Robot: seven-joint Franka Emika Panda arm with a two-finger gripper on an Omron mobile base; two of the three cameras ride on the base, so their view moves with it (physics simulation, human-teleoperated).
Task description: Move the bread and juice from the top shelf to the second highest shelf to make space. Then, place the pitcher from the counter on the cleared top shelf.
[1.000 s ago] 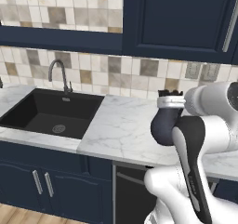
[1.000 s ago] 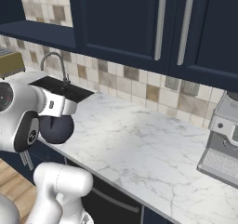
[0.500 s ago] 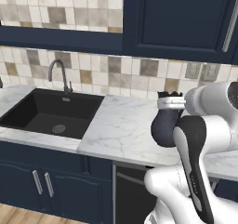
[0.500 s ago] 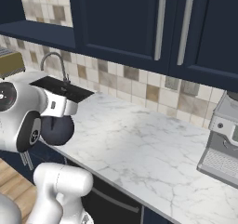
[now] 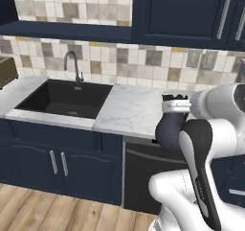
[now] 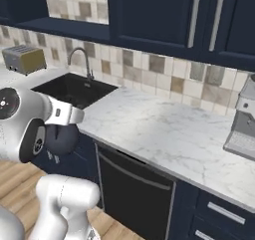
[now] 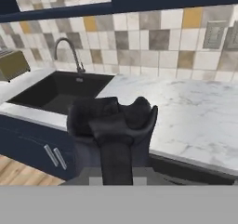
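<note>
Gripping the black, curved pitcher [image 7: 111,125], the gripper [image 7: 116,135] is clenched; a boxy toaster [image 6: 23,59] sits at 10 o'clock on the veined marble surface [image 6: 164,129].

The pitcher [image 7: 114,130] sits right up against the hand camera, its base lost under the bottom of that view and its handle blurred into the dark body. In the left base view the pitcher [image 5: 168,128] is half covered by the white arm. From the right base view, the pitcher [image 6: 61,138] shows as a dark bulge behind the arm, spout hidden. The gripper's 2 tips can't be made out against the black jug. The toaster [image 7: 12,65] is clipped by the left edge. The coffee machine [image 6: 242,125] is cut at the right edge.
</note>
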